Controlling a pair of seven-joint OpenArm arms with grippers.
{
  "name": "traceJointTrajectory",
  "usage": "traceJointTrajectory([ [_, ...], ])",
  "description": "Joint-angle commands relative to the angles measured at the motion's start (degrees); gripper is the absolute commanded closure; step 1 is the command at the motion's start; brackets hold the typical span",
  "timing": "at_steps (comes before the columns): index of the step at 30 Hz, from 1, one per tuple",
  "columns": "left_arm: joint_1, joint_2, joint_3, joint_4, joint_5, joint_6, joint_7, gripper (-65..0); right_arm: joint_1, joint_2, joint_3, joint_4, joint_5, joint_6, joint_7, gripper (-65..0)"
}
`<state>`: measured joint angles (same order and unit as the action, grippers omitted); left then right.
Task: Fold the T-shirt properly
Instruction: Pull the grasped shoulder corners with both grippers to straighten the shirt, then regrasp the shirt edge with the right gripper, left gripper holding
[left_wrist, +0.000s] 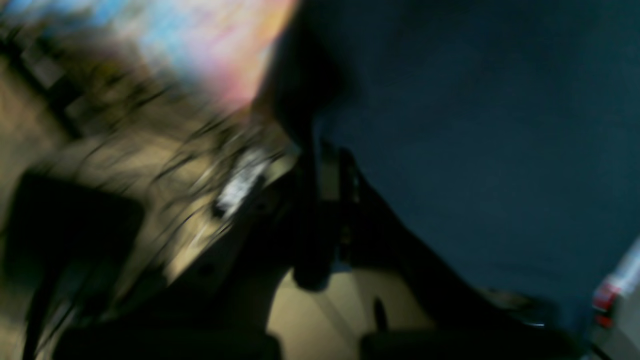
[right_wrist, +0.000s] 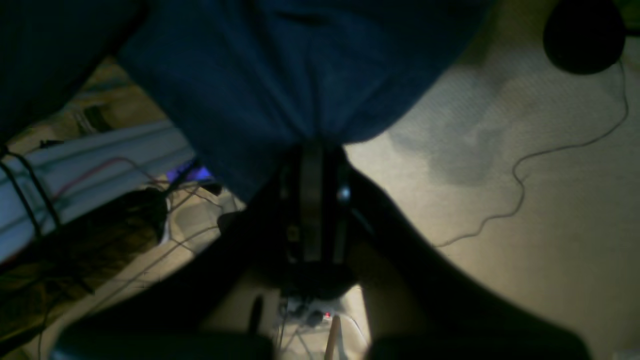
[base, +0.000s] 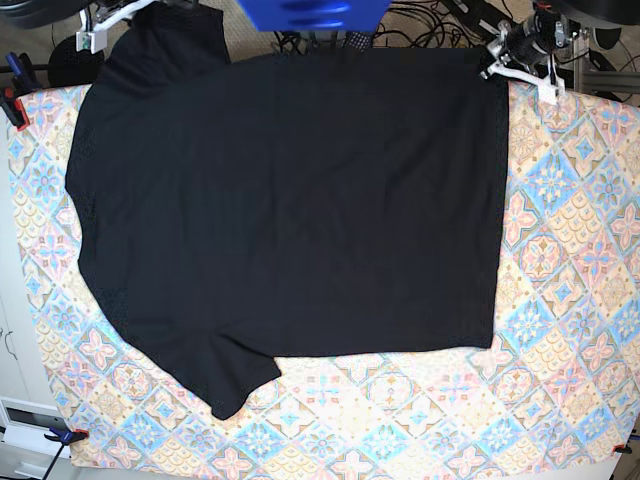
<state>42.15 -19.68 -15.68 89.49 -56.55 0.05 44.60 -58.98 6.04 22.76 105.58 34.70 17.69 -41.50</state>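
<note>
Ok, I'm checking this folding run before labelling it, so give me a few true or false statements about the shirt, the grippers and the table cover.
1. The T-shirt is black. True.
2. The T-shirt is already folded into a small square. False: it lies spread out, one sleeve sticking out at the base view's lower left.
3. Both grippers are shut on the T-shirt. True: the left gripper and the right gripper each pinch cloth at the top edge of the base view.
4. The table cover is plain white. False: it has a colourful tile pattern.
5. The shirt covers the whole table cover. False: pattern shows on the right and along the bottom.
</note>
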Motion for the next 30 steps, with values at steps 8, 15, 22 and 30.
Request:
traceJointTrajectory([
  [8,0.4,-0.5,-2.6,8.8,-0.4,-0.4,-0.2,0.0,-0.7,0.3,1.6,4.6,0.4,0.1,0.6,0.0],
  [15,-6.7,-0.5,-2.6,10.4,-0.4,-0.4,0.2,0.0,3.7,0.3,3.1,6.4,0.4,0.1,0.5,0.0],
  [22,-12.6,-0.5,-2.5,10.2,-0.3,-0.3,0.2,0.0,10.6,0.5,3.2,6.4,7.5,0.1,0.5,0.0],
  [30,-19.0,1.1,-2.1,8.3,0.2,-0.3,0.2,0.0,22.2,0.5,3.2,6.1,7.7,0.1,-6.3,0.0],
])
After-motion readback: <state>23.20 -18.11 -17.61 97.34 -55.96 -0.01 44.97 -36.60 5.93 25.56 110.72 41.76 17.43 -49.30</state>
